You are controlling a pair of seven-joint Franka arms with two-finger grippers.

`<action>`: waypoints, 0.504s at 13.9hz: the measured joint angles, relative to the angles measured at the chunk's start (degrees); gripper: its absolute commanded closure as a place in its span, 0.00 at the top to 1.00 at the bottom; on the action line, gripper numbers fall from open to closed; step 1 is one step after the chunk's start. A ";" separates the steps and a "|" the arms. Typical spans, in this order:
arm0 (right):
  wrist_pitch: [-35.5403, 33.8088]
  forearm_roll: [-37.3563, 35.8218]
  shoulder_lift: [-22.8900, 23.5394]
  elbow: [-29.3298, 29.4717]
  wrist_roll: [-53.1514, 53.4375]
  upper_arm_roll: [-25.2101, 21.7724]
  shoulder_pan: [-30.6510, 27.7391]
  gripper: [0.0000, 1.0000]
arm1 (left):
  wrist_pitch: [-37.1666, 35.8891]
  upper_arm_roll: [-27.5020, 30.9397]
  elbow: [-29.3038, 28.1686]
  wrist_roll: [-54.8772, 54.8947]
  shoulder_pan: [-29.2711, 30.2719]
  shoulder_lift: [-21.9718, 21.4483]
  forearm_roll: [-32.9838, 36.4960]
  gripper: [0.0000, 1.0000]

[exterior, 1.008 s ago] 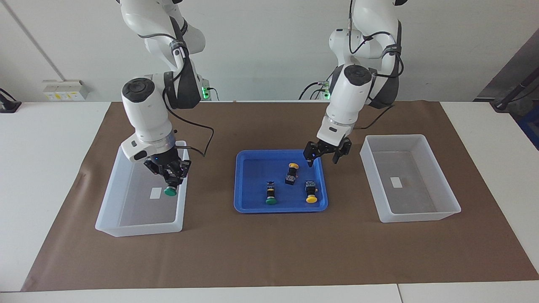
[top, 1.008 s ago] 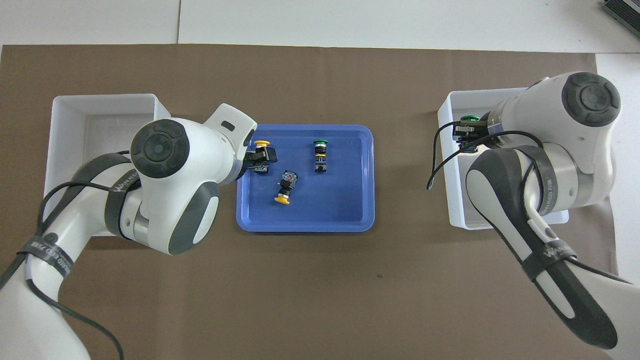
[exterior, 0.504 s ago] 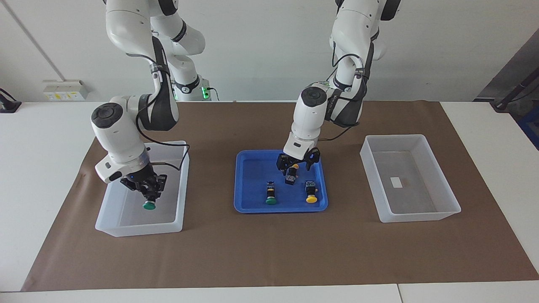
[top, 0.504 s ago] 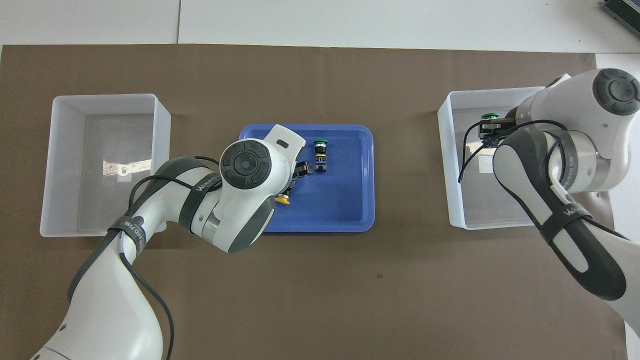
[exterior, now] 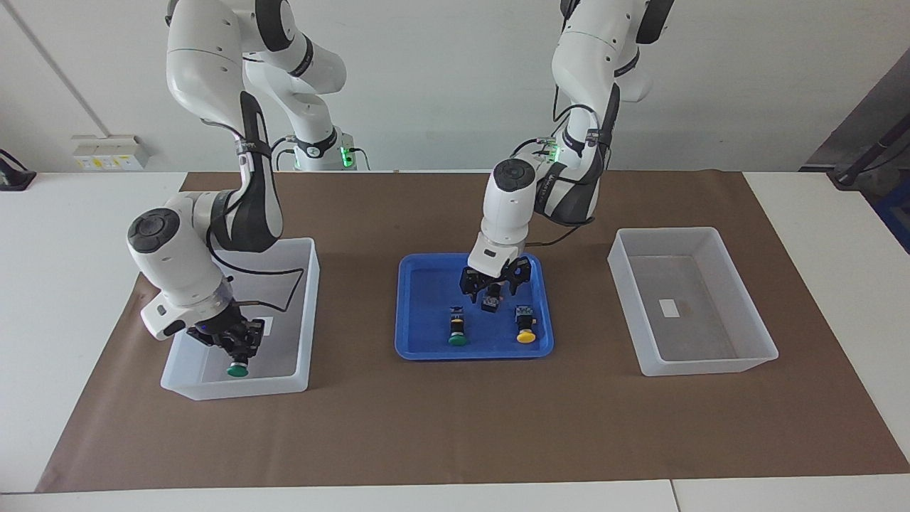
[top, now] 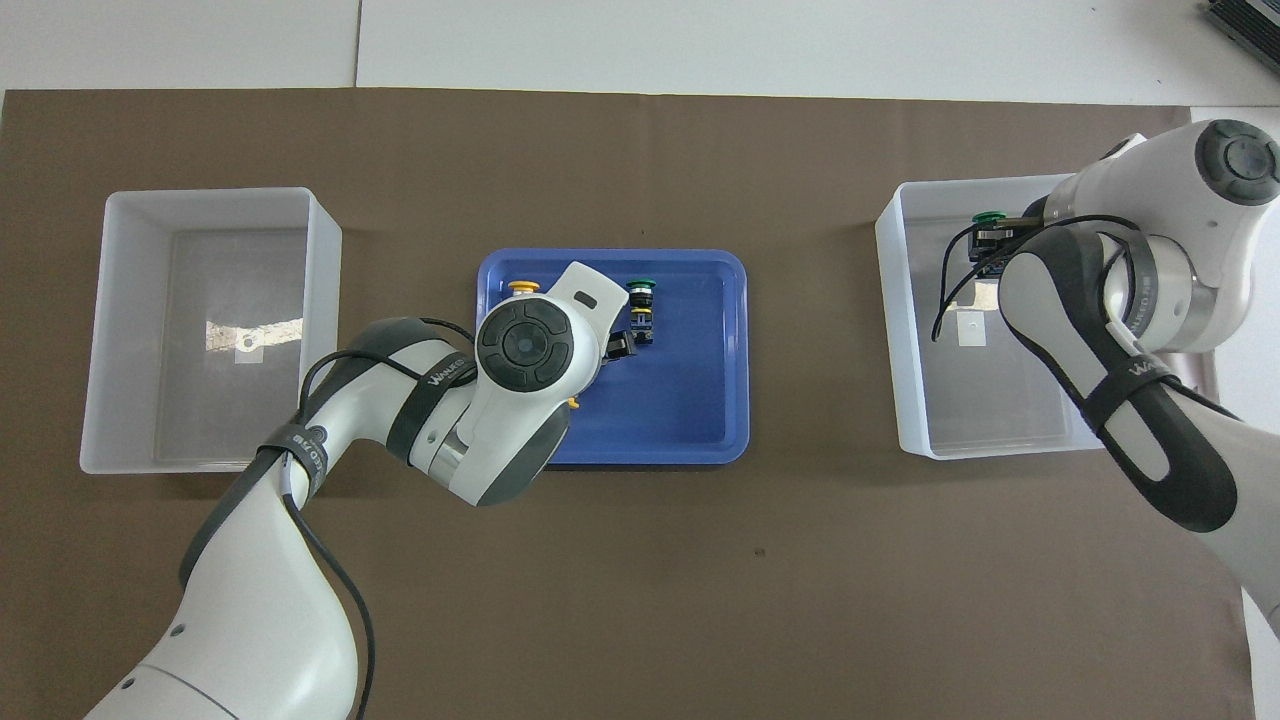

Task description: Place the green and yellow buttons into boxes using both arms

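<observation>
- A white worktop carries a brown mat, with a pale wall at the robots' end.
- Four buttons show: two green, two yellow.
- Two translucent white boxes, one at each end of the mat, and one blue tray between them.
- One green button is pinched level, cap away from the robots, in the right claw, whose fingers are pressed onto its black body, low inside the box at the right arm's end.
- The left claw stands spread wide, down in the tray, straddling a yellow button; contact cannot be judged.
- Just beside that claw, farther from the robots, lie the second green button and the second yellow button.
- The box at the left arm's end, well apart from the left claw, holds only a small white label.
</observation>
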 measured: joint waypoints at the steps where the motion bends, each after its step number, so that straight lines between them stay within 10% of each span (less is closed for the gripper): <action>1: 1.01 0.03 0.42 0.00 0.00 0.00 -0.02 0.00 | 0.00 0.00 -0.01 -0.01 -0.06 0.09 0.02 1.00; 4: 2.25 0.04 1.21 -0.01 0.00 0.00 -0.02 0.23 | 0.02 -0.10 -0.02 -0.15 -0.58 0.37 0.04 0.92; 7: 3.71 0.04 1.46 -0.01 0.00 0.09 0.07 1.00 | 0.10 -0.09 -0.02 -0.78 -1.23 0.50 0.04 0.79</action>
